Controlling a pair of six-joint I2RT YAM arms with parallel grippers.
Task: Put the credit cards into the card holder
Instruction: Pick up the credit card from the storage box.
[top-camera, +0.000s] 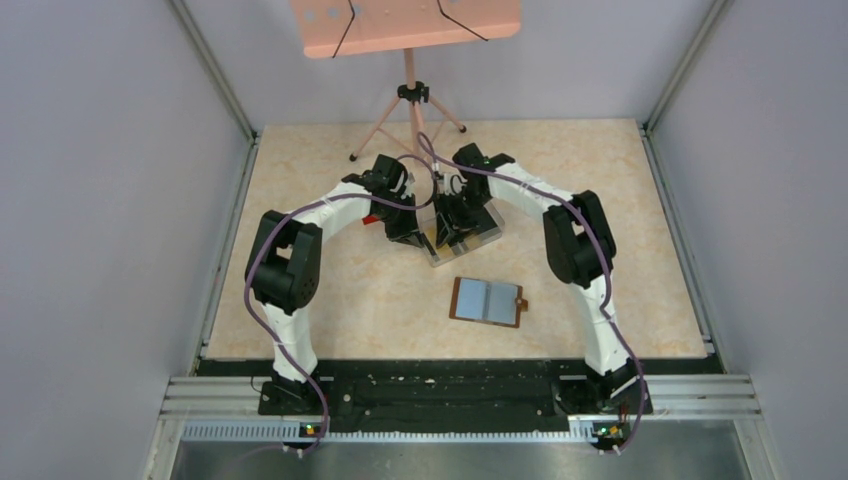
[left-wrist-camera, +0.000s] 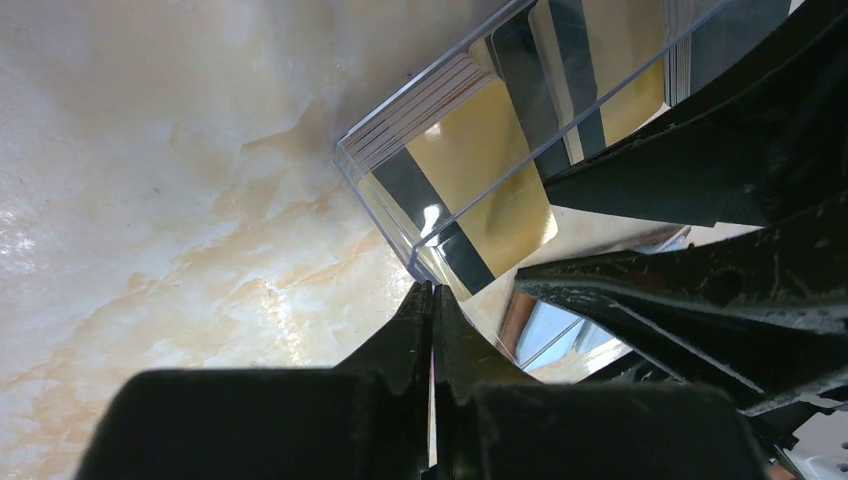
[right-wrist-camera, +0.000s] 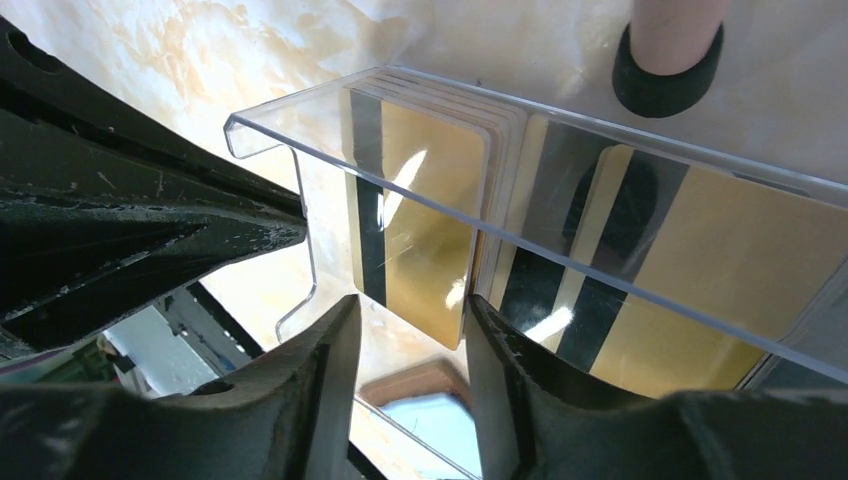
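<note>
Several tan-yellow credit cards (right-wrist-camera: 425, 200) with black stripes stand in a clear plastic box (right-wrist-camera: 520, 120) at mid-table (top-camera: 472, 238). They also show in the left wrist view (left-wrist-camera: 480, 170). The brown card holder (top-camera: 487, 300) lies open nearer the arms, with pale blue showing inside. It shows in part in the wrist views (right-wrist-camera: 415, 385) (left-wrist-camera: 520, 315). My right gripper (right-wrist-camera: 410, 330) is open over the box, with the lower corner of one tan-yellow card between its fingers. My left gripper (left-wrist-camera: 432, 300) is shut on the box's thin wall at its corner. In the top view both grippers (top-camera: 415, 238) (top-camera: 450, 232) meet at the box.
A pink board on a tripod (top-camera: 408, 25) stands at the back, one foot (right-wrist-camera: 668, 60) close behind the box. A small red tray (top-camera: 372, 219) is partly hidden under the left arm. Grey walls enclose the table.
</note>
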